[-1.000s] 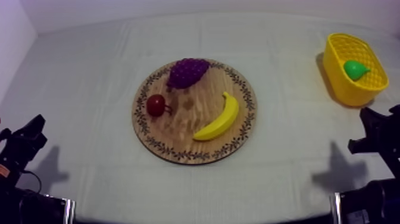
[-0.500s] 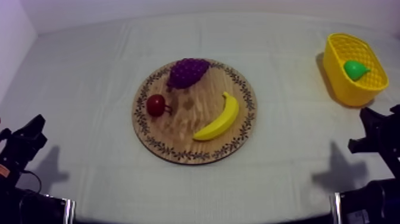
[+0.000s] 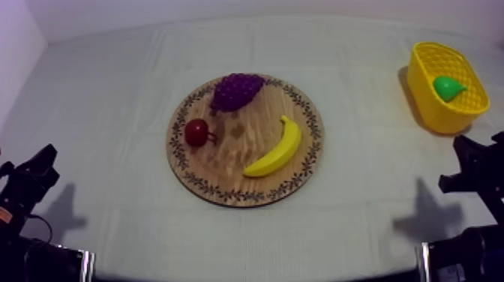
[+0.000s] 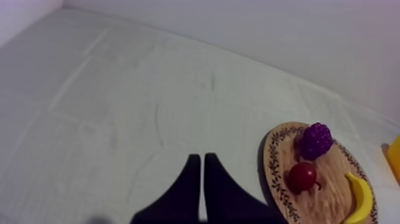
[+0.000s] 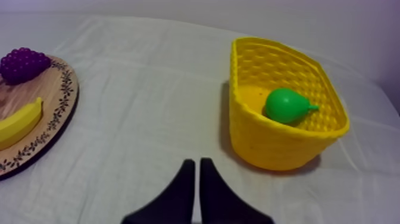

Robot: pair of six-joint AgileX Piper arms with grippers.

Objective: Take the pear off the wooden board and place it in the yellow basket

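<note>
Although the task names the wooden board (image 3: 225,176) as its place, the pear (image 5: 287,105) lies inside the yellow basket (image 5: 274,146), well apart from the board on my right arm's side. The pear is smooth, glossy green and rounded, narrowing to a short pointed end. The basket has an oval rim and solid walls with a woven pattern moulded inside.

The board is round, with visible wood grain and a dark leafy vine pattern around its rim. On it lie three toy fruits. A knobbly purple bunch of grapes (image 3: 235,91) is at the board's far edge. A small red fruit (image 3: 197,132), smooth and round with a dark stem, is near its left edge. A curved, smooth yellow banana (image 3: 276,148) is on its right half.

The left gripper (image 4: 202,158) hangs over creased grey-white cloth (image 3: 112,90) to the left of the board, its black fingers lying together as a narrow wedge with nothing between them. The right gripper (image 5: 195,162) hangs over cloth just in front of the basket, its fingers likewise pressed together on nothing.
</note>
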